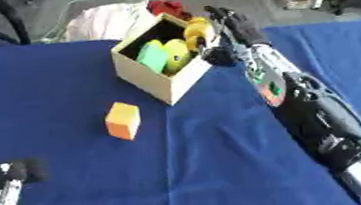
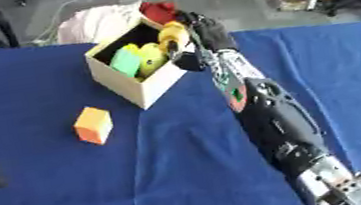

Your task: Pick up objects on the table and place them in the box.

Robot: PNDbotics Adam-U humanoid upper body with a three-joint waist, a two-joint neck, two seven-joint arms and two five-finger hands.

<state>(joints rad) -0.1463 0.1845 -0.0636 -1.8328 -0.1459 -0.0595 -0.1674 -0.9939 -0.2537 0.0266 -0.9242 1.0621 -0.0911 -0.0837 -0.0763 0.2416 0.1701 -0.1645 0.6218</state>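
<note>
An open cardboard box (image 1: 157, 80) stands at the far middle of the blue table. Inside it lie a green block (image 1: 152, 57) and a yellow round object (image 1: 177, 54). My right hand (image 1: 226, 35) is stretched to the box's right rim, its fingers curled round a yellow object (image 1: 196, 31) held just over that rim. An orange cube (image 1: 123, 120) sits on the cloth in front of the box, to its left. At the lower left corner my left hand (image 1: 0, 191) hovers over the cloth with relaxed fingers pointing forward, holding nothing.
A red object (image 1: 168, 8) and a pale pink bundle (image 1: 105, 21) lie beyond the table's far edge behind the box. My right forearm (image 1: 308, 106) crosses the table's right side. Blue cloth (image 1: 185, 174) covers the table.
</note>
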